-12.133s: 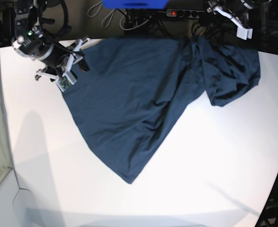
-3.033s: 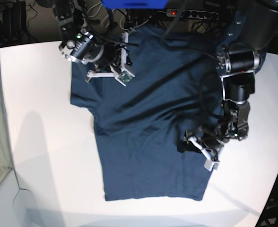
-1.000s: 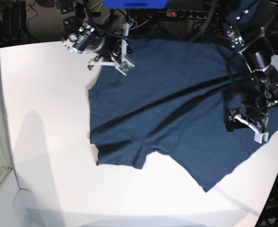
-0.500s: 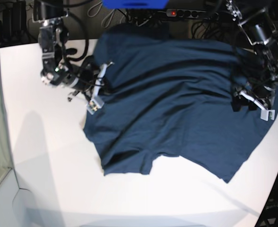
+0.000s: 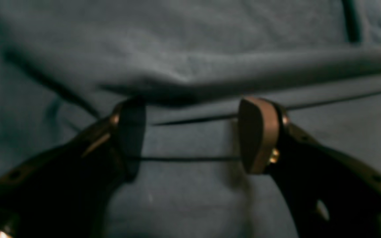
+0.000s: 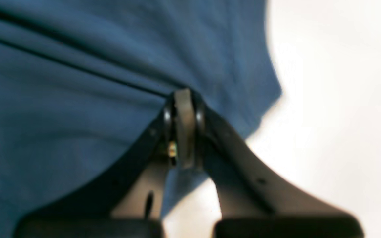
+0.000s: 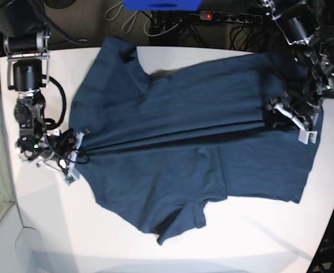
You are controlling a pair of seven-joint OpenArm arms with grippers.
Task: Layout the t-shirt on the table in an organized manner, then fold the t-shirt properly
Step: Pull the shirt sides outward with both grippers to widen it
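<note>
Base view shows the t-shirt [image 7: 195, 142] spread across the table [image 7: 53, 227], held by one arm only. Right gripper [image 6: 184, 129] pinches the left cloth edge; left gripper [image 5: 190, 135] stands spread above fabric — one-sided tension may drag the shirt crooked.

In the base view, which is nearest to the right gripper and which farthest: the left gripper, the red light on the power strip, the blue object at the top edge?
From the right gripper, at the t-shirt's left edge:
1. The blue object, top centre.
2. The red light on the power strip, just right of it.
3. The left gripper, far right.
</note>
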